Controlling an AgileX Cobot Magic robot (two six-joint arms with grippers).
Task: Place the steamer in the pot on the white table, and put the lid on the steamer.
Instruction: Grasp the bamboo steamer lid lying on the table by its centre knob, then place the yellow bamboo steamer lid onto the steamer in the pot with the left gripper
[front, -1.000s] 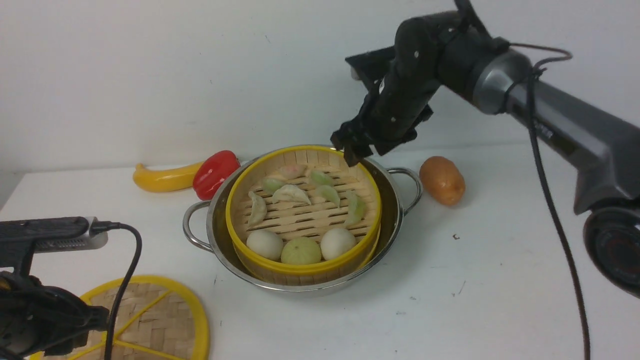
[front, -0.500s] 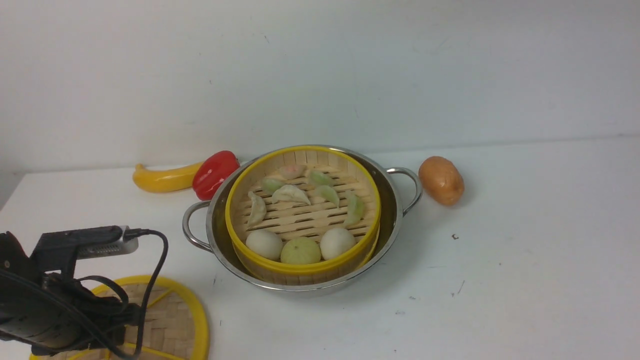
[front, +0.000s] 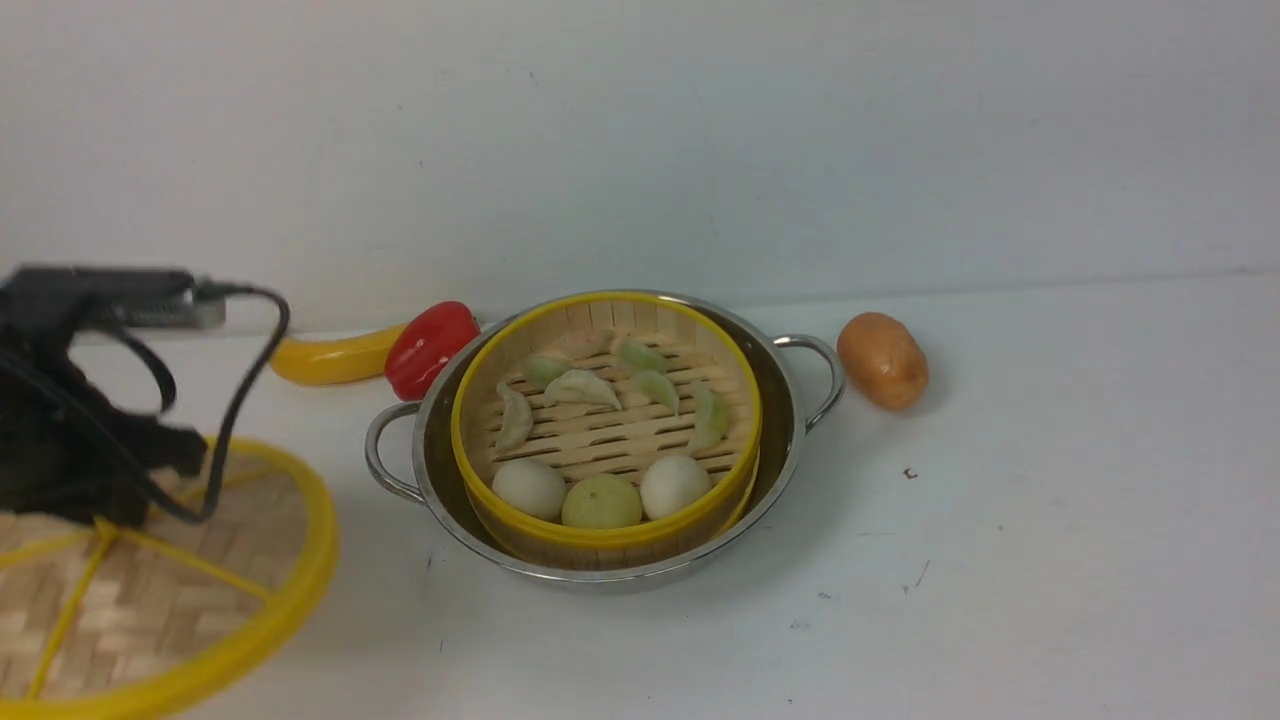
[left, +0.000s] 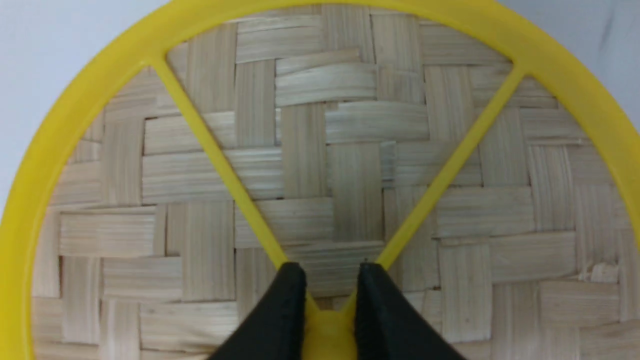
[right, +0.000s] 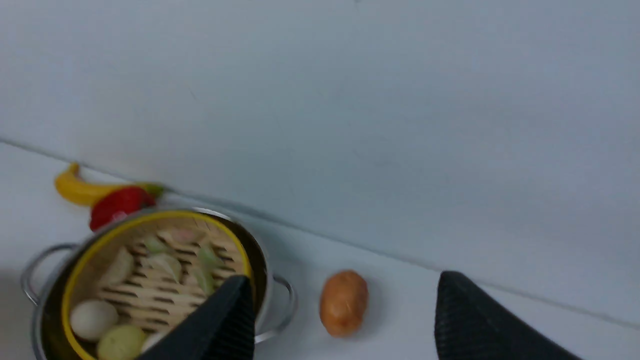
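Note:
The steamer (front: 610, 438), a bamboo basket with yellow rims, sits inside the shiny pot (front: 792, 425) at the middle of the white table (front: 1000, 560). It holds dumplings and round buns. My left gripper (front: 100, 515) is shut on the yellow hub of the lid (front: 210, 560), which hangs tilted above the table's left front, left of the pot. In the left wrist view the gripper (left: 327, 274) pinches the hub and the lid (left: 350, 150) fills the picture. My right gripper (right: 344, 278) is open and empty, up and back from the pot (right: 264, 280) and steamer (right: 150, 292); it is outside the front view.
A yellow banana (front: 320, 360) and a red pepper (front: 430, 345) lie behind the pot on the left. A brown potato (front: 882, 360) lies to the right of the pot's handle. A white wall stands close behind the table.
The right arm has drawn away from the steamer's rim and left the front view. The left gripper has come down on the lid's hub and lifted the lid off the table.

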